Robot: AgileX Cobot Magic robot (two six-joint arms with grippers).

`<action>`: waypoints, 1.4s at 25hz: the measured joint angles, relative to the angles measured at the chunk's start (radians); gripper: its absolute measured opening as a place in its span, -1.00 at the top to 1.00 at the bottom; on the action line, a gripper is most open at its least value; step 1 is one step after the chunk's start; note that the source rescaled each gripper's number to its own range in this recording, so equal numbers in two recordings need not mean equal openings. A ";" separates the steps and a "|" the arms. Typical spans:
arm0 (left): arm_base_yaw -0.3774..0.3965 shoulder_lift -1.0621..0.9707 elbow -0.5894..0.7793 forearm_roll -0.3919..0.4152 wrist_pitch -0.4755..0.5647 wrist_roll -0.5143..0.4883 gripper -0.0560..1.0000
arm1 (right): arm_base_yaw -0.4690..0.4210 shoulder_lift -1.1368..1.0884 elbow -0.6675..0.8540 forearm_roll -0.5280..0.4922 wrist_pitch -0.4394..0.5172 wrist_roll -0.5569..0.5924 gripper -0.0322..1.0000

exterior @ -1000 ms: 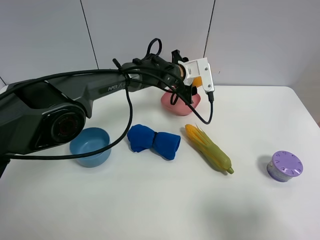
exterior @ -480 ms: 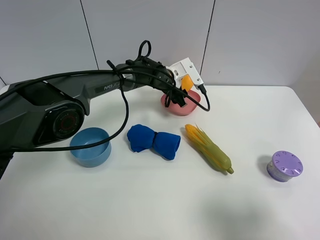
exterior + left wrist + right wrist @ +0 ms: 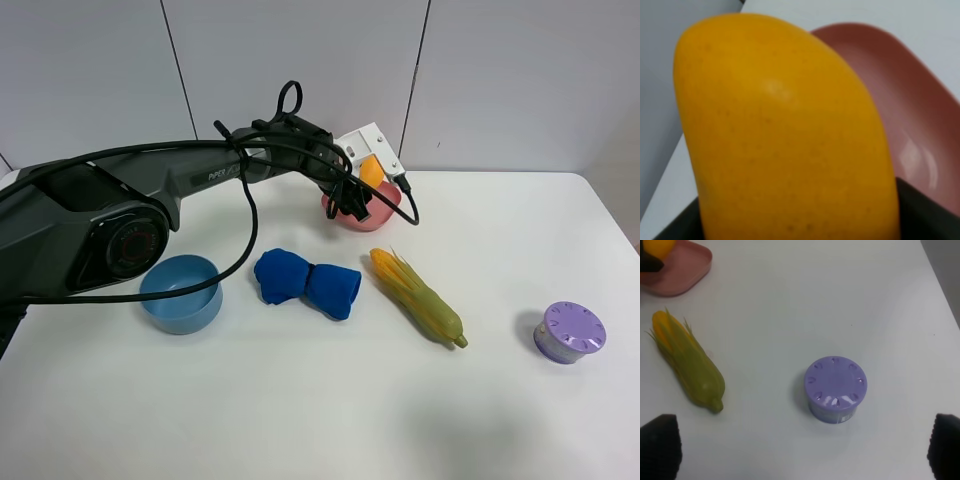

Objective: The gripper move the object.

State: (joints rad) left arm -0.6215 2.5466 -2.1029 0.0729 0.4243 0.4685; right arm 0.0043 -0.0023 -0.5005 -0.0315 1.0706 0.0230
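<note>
Your left tool [image 3: 366, 182] is pinching the mango [image 3: 785, 130] and holds it just above the pink bowl [image 3: 380, 213], near the far edge of the table [image 3: 300, 420]. Expect firm, smooth, rather slippery fruit with some weight. Grip it across the broad middle, not the tapering ends, and press gently so the skin doesn't bruise. Your right tool [image 3: 802, 446] hangs spread and empty over the table's right side. White lettering on the arm [image 3: 222, 174] reads PIPER.
</note>
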 joint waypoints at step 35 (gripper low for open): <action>-0.102 -0.403 -0.008 0.004 0.446 -0.404 -0.65 | 0.000 0.000 0.000 0.000 0.000 0.000 -1.00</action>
State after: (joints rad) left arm -0.7230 2.1434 -2.1106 0.0773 0.8706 0.0642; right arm 0.0043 -0.0023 -0.5005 -0.0315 1.0706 0.0230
